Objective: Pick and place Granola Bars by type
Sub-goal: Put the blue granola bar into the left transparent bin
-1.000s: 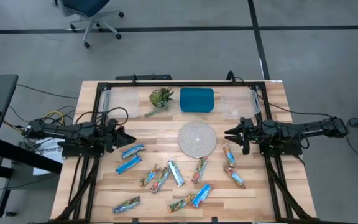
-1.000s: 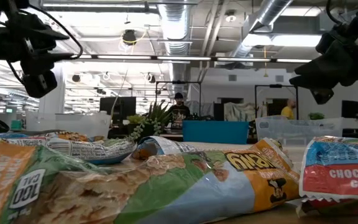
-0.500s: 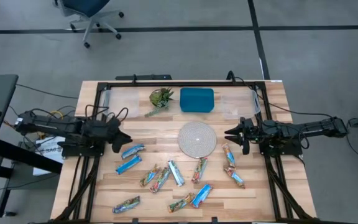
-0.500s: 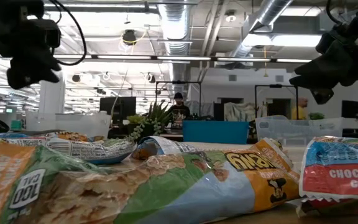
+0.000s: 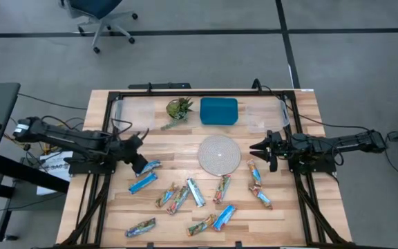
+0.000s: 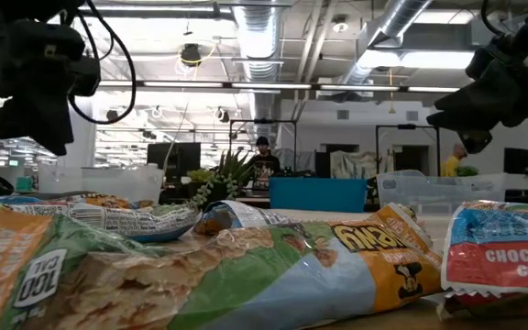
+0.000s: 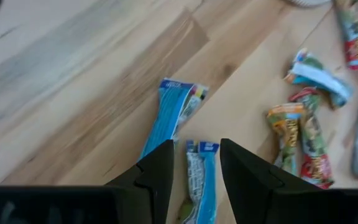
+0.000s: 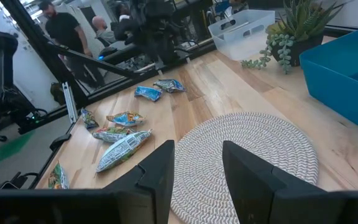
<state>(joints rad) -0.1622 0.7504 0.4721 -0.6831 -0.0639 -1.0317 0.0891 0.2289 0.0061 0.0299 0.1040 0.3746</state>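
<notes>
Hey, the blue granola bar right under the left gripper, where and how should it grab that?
Probably across the blue bar's narrow middle, coming straight down. It lies flat on the table, so only the long edges offer purchase. The open left gripper already hangs above it; its neighbour lies close, so keep the fingers clear of that one.

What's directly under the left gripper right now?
Under the open left gripper lie two blue bars on bare wood table. The nearer bar's lower end is hidden behind the fingers.
</notes>
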